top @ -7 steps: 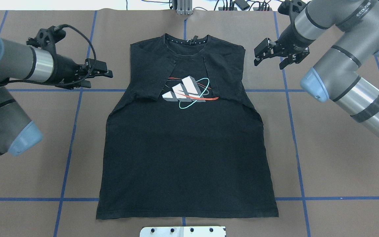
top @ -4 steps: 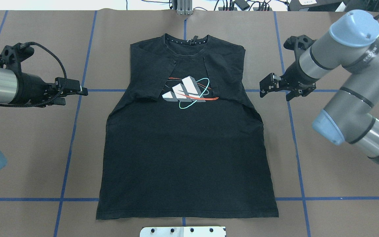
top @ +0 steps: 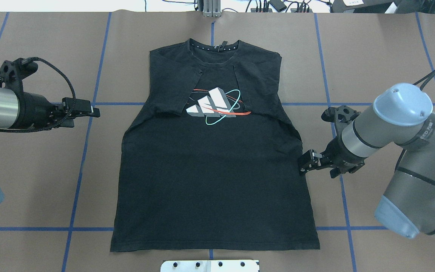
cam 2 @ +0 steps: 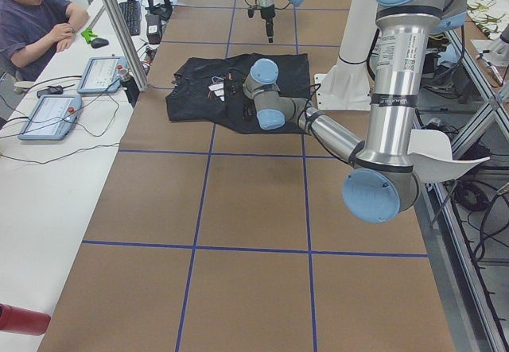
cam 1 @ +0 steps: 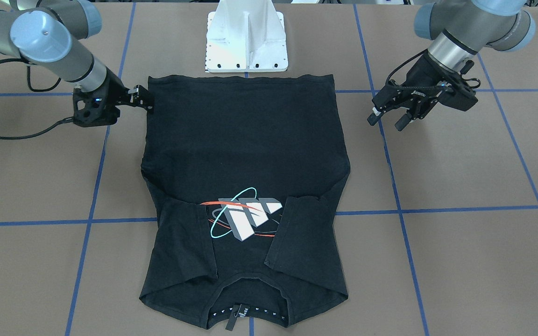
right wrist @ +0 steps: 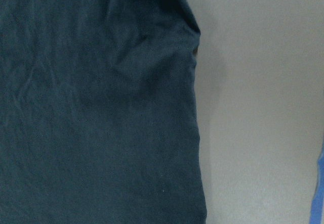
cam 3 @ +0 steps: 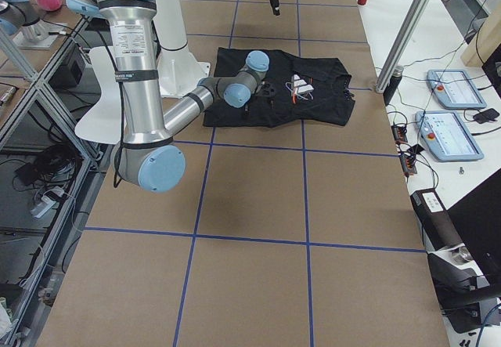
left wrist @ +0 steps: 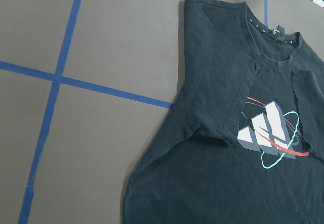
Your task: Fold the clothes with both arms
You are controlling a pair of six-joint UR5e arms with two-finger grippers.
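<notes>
At the right side edge of the black T-shirt (top: pixel 213 181), just below the armpit, we find the right gripper (top: pixel 317 169) low over the brown table (top: pixel 32 170). Its jaws are spread with nothing between them, and the fingertips are clear of the cloth. Its wrist camera looks down on that black edge against the bare surface. Well off the opposite side, level with the chest print, we see the left gripper (cam 1: pixel 385 122) near a crossing of blue tape lines (top: pixel 119 103), likewise spread and empty, clear of the cloth. Between the two, the shirt lies flat, print up, collar away from the robot and hem just beside the white pedestal (cam 1: pixel 245 46). Both sleeves (top: pixel 172 87) are folded inward over the chest, flanking the graphic (top: pixel 215 105). Past the table's long edge, a person (cam 2: pixel 36 14) sits at a white bench (cam 2: pixel 48 177).
</notes>
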